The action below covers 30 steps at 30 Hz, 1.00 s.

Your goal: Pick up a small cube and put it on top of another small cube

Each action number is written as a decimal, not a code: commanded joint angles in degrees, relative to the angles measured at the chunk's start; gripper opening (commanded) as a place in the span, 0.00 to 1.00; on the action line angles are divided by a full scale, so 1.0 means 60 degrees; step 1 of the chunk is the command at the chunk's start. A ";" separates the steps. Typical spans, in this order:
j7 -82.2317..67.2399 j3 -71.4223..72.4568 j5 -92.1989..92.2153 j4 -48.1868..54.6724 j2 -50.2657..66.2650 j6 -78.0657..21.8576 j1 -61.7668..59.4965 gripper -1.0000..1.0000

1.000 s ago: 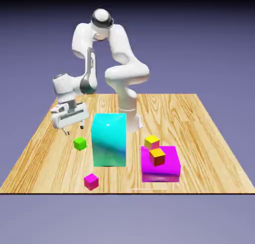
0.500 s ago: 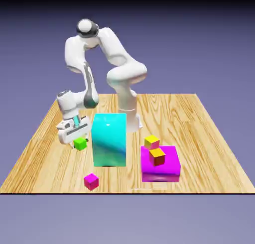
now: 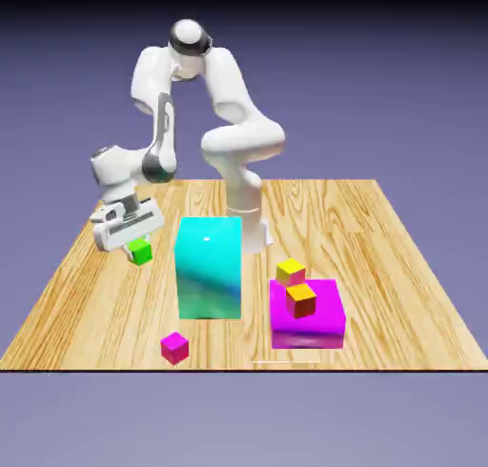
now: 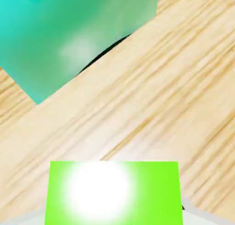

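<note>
1. Exterior view: the white arm's gripper (image 3: 134,238) hangs over the table's (image 3: 400,265) left side as this view shows it, its fingers closed on the small lime-green cube (image 3: 141,253).
2. The lime-green cube is lifted clear of the wood, just beneath the hand, nearer the table's left edge than the tall cyan block (image 3: 209,267) is.
3. The cyan block stands upright near the table's middle, apart from the held cube on the exterior view's right of it.
4. A small magenta cube (image 3: 174,347) rests near the front edge, left of the middle and in front of the cyan block's lower left corner.
5. A flat magenta slab (image 3: 319,320) lies toward the front edge, right of the cyan block and not touching it.
6. An orange cube (image 3: 301,300) sits on top of the slab, about midway between its left and right sides.
7. A yellow cube (image 3: 291,272) sits just behind the slab's back left corner; whether it touches the slab I cannot tell.
8. Hand view: the lime-green cube (image 4: 113,192) fills the lower middle with a bright glare on its face, covering most of the fingertips, and only pale slivers show at its lower corners.
9. Beyond it, bare wood grain (image 4: 174,81) runs slantwise, and the cyan block (image 4: 69,31) fills the upper left corner with a dark shadow at its base.
</note>
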 commanded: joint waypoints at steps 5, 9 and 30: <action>0.0423 0.1187 0.2030 0.0817 0.0650 -0.0204 0.1731 0.00; 0.0760 0.2136 0.3656 0.1470 0.1170 -0.0376 0.3115 0.00; -0.0592 0.5078 1.0227 0.1359 0.5582 0.0767 0.7435 0.00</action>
